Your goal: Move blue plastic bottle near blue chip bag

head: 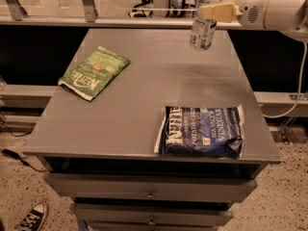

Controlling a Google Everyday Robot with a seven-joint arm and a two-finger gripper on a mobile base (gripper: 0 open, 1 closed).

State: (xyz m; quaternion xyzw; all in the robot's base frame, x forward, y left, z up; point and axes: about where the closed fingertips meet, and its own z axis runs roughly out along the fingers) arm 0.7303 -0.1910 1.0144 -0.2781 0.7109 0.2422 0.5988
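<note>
The blue plastic bottle (204,25) is a clear slim bottle with a pale label, held upright above the far right part of the grey table (144,90). Its cap is cut off by the top edge. My gripper (211,11) comes in from the right on a white arm and is shut on the bottle's upper body, holding it lifted off the tabletop. The blue chip bag (202,131), navy Kettle with white lettering, lies flat near the table's front right edge, well in front of the bottle.
A green Kettle chip bag (94,72) lies flat on the table's left side. A railing (96,18) runs behind the table. Drawers (149,194) are below the tabletop. A cable (288,105) hangs at the right. A shoe (31,218) is on the floor.
</note>
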